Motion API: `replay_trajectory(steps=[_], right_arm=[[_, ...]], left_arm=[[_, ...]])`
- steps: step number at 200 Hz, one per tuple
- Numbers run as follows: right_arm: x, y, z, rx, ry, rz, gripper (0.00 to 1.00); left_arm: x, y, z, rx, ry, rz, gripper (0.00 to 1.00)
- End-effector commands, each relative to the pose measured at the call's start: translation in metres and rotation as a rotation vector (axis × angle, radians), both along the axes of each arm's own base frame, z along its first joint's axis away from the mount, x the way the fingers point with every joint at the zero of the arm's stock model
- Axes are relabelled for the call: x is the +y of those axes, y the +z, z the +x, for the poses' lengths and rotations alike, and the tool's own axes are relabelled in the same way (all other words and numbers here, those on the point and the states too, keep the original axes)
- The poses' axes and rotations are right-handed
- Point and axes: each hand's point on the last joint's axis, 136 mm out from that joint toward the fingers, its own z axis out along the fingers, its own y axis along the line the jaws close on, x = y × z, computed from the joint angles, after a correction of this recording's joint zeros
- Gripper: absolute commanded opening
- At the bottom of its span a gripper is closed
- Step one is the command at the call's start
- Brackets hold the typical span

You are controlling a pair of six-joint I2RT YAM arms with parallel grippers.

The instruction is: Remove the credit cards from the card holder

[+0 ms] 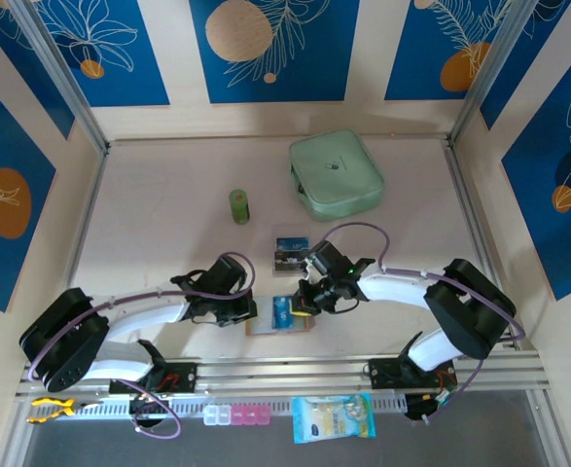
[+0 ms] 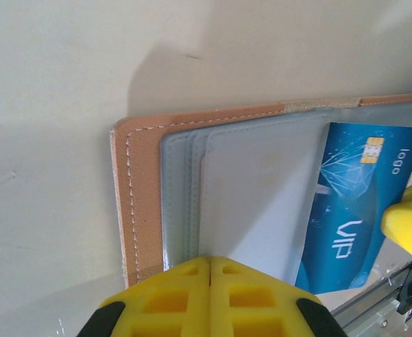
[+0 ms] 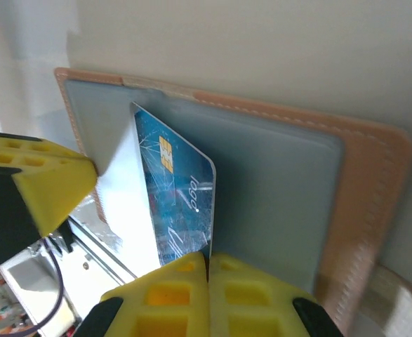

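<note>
Right gripper [image 3: 207, 270] mine, pinched shut on blue VIP card [image 3: 174, 203], partly out of card holder [image 3: 283, 182]. Card's long axis ran toward 11 o'clock from fingertips. Left gripper [image 2: 210, 277] clamped shut on holder's edge.

Mint case [image 1: 335, 174], green bottle [image 1: 239, 205]

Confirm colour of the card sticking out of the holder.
Blue card, white VIP print, gold chip; best in the left wrist view.

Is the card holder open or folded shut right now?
Open: the card holder lies spread, grey inner slots showing, blue card sticking out.
</note>
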Motion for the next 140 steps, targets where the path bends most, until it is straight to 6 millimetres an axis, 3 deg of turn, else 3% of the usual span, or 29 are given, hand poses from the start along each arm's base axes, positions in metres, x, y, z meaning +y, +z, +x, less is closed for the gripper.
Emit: replay_trajectory(steps=[1,104,140], right_arm=[[-0.014,0.008,-0.003,-0.009,0.031,-0.075,0.03],[0.005,0.019,-0.001,-0.026,0.103,-0.117,0.03],[0.012,0.020,-0.002,-0.032,0.093,-0.130,0.11]], left_arm=[[0.013,-0.010,-0.010,0.024,-0.015,0.071,0.01],[0.011,-0.009,-0.009,0.019,-0.018,0.059,0.01],[0.011,-0.009,-0.008,0.017,-0.019,0.055,0.01]])
